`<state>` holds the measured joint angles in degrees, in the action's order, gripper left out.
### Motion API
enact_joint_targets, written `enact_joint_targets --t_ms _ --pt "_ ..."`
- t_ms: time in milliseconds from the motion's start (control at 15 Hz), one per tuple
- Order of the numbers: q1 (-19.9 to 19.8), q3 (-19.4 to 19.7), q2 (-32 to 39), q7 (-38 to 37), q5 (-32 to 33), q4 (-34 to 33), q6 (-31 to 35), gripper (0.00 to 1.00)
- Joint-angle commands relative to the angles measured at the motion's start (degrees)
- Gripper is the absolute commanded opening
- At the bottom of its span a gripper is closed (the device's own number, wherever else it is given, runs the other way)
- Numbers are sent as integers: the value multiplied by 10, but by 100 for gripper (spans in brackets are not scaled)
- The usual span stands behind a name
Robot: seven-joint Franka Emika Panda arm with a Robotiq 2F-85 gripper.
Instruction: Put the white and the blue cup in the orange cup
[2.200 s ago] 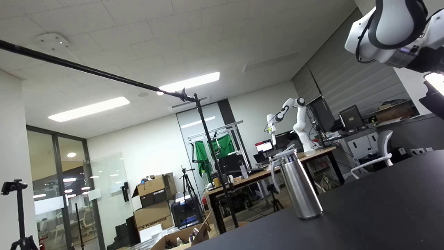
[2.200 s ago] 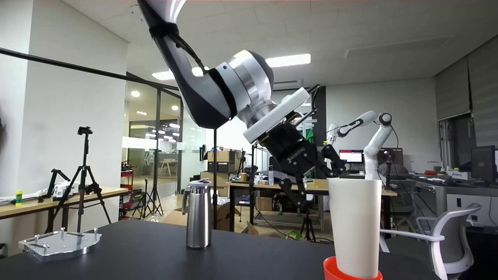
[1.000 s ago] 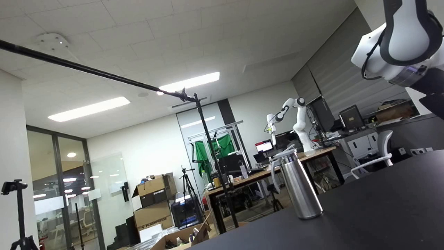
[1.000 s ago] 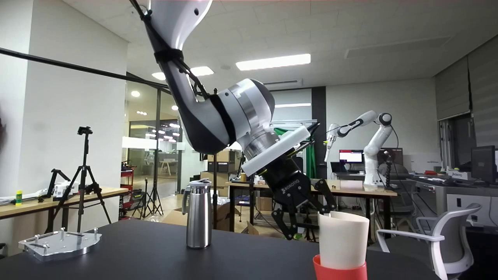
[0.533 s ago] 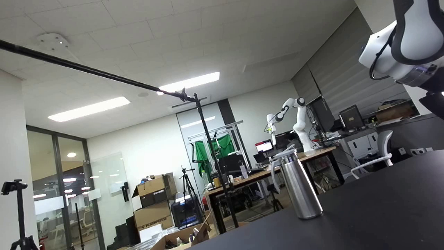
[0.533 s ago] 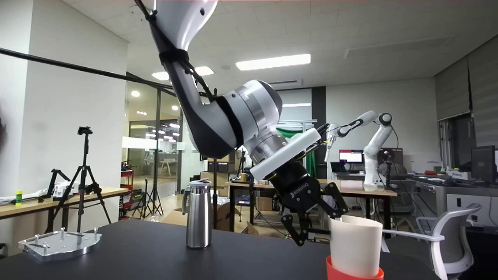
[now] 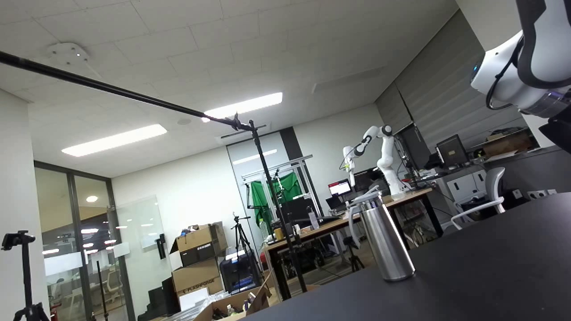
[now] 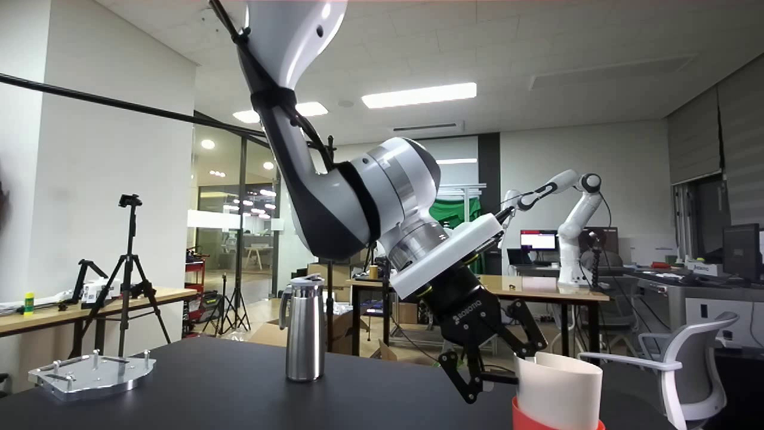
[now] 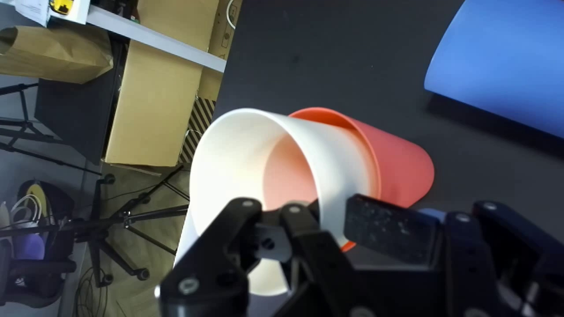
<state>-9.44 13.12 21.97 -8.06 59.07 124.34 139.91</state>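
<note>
black two-finger robotiq gripper (image 9: 332, 215): mine; pinching the wall of the white tapered plastic cup (image 8: 558, 391) at its rim. one fingertip is inside the mouth, the other against the outer face. in the wrist view the cup wall partly hides the inner fingertip.
white cup: nested in the orange-red tapered plastic cup (image 9: 403, 167), upper part standing out above that cup's rim. a crescent of orange-red inner wall shows beside it. how deep its base sits, i cannot tell.
orange-red cup: around the lower part of the white one. in an exterior view the bottom of the frame cuts it off.
blue round-sided plastic cup (image 9: 506, 66): on the matte black tabletop (image 9: 335, 57), outside the orange-red cup and apart from the nested pair. cut by the frame edge; which end is up, i cannot tell.
white-and-black jointed arm (image 8: 391, 182): also mine; comes in from the top in both exterior views, wrist slanted down toward the cups.
brushed-steel jug with grey lid and handle (image 8: 305, 337): standing on the tabletop in both exterior views, well apart from the cups.
flat silver metal plate with short posts (image 8: 92, 379): lying on the tabletop; in that view the jug is between it and the cups.
behind the table: black camera tripod (image 8: 128, 263), white robot arm on a far desk (image 8: 579, 218), grey mesh office chair (image 8: 697, 370).
</note>
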Motion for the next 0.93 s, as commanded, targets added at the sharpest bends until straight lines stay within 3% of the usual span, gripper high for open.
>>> enact_joint_targets --t_ms 0,133,200,267,867 --pt "-2 2 11 -23 18 -8 5 0" --pt "-1 1 11 -24 18 -7 1 0" --pt "0 0 9 -24 17 -6 -1 25" --pt "1 0 4 -22 17 -4 -3 25" --pt "6 -9 -55 -13 8 9 -10 86"
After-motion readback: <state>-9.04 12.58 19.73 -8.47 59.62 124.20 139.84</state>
